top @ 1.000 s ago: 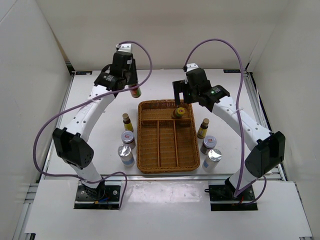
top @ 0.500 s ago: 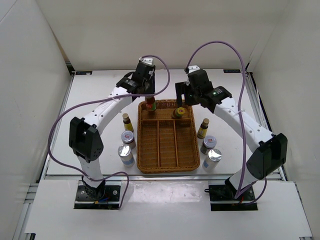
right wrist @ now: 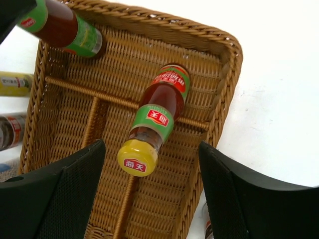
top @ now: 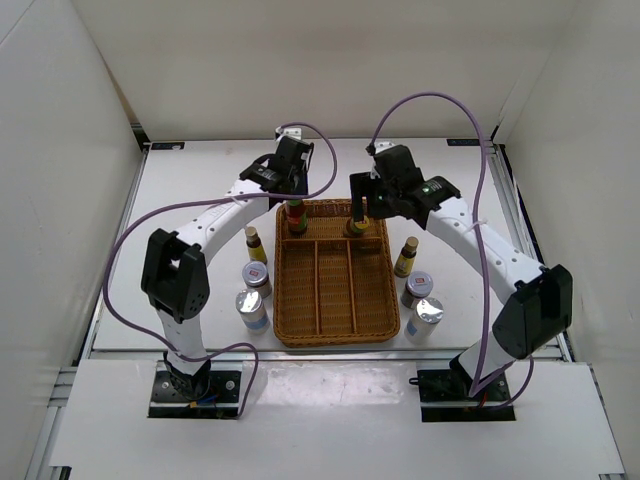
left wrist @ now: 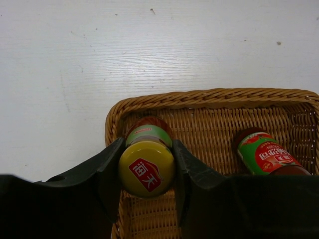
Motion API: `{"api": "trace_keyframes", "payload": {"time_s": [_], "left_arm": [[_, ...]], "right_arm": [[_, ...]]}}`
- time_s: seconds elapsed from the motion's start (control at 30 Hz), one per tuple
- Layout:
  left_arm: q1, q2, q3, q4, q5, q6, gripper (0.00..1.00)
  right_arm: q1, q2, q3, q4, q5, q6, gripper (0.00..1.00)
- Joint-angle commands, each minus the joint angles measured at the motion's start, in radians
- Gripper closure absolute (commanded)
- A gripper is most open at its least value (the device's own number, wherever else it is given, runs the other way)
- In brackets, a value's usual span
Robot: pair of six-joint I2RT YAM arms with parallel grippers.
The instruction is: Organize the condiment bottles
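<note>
Squat jars (top: 252, 305) and small brown bottles (top: 406, 255) flank the wicker tray (top: 335, 343) on the bench (top: 180, 170). At its far-left corner the left end effector (top: 293, 203) clamps a tall bottle (left wrist: 146, 168), base hidden under its cap. The right end effector (right wrist: 152, 172) gapes empty above a second tall bottle (right wrist: 162, 107), far right.

Second bottle (left wrist: 264, 155) partly hidden (behind fingers (left wrist: 209, 194))

So the white table (top: 200, 190) has a brown wicker tray (top: 338, 343) sitting mid-surface. Between it and the left edge: a small brown yellow-labelled bottle (top: 253, 243) and two squat silver-lidded jars (top: 257, 279). Right side, same deal: another small brown bottle (top: 406, 256), two more silver-lidded jars (top: 419, 289).
</note>
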Motion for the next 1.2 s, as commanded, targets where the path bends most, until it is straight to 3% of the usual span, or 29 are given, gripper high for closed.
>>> {"api": "trace_keyframes", "payload": {"time_s": [0.0, 0.23, 0.33, 0.63, 0.73, 0.9, 1.0, 1.17], "left_arm": [[-0.005, -0.031, -0.001, 0.083, -0.05, -0.031, 0.63], [-0.005, -0.021, -0.01, 0.083, -0.05, -0.031, 0.24], [-0.005, -0.021, -0.01, 0.083, -0.05, -0.031, 0.18], [-0.005, -0.087, -0.01, 0.083, -0.073, -0.013, 0.08], [-0.005, -0.152, -0.01, 0.083, -0.097, 0.015, 0.06], [-0.005, -0.288, -0.082, 0.083, -0.186, 0.038, 0.0], [-0.005, -0.376, -0.141, 0.083, -0.235, 0.062, 0.0], [0.038, -0.482, -0.252, 0.083, -0.258, 0.062, 0.0]], "right_arm": [[0.01, -0.001, -0.008, 0.005, -0.042, 0.03, 0.22], [0.062, 0.019, -0.008, -0.015, -0.006, 0.048, 0.26], [0.071, 0.04, 0.001, -0.048, 0.039, 0.057, 0.28], [0.071, 0.071, 0.001, -0.081, 0.106, 0.086, 0.32], [0.071, 0.08, 0.01, -0.081, 0.115, 0.086, 0.42], [0.071, 0.118, 0.045, -0.09, 0.137, 0.066, 0.68], [0.071, 0.128, 0.084, -0.099, 0.149, 0.057, 0.79], [0.071, 0.17, 0.171, -0.119, 0.169, 0.025, 0.87]]}}
